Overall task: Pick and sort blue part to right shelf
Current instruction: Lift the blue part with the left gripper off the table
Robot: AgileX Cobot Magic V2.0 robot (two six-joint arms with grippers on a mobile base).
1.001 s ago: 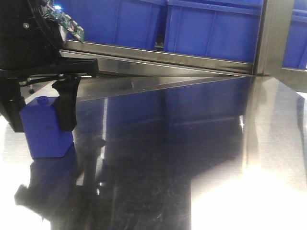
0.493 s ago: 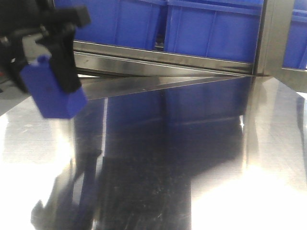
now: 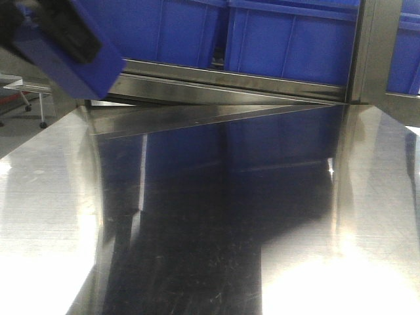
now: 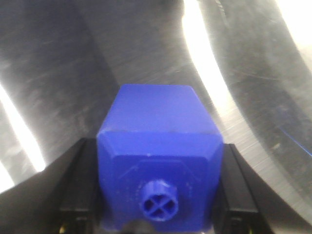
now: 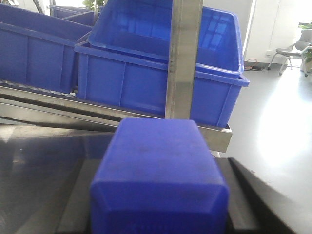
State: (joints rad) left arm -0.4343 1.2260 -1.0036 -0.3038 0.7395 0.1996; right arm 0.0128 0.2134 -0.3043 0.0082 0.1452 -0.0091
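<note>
**Both Arms Gripped Blue Blocks**

The right gripper (image 5: 158, 207) had its jaws clamped on the blue part (image 5: 157, 161), just before the right shelf (image 5: 183, 58) and its blue bins (image 5: 141, 85). The left gripper (image 4: 157, 170) jaws clamped a knobbed blue block (image 4: 158, 141) above the counter (image 4: 243, 73) fronting that shelf.

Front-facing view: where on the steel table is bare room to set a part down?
All the steel table in view, near edge to shelf rail, is bare. Crowded: top left, where the left gripper holds a knobbed blue block aloft; behind the rail, blue bins fill the shelf. The right gripper holds the blue part.
</note>
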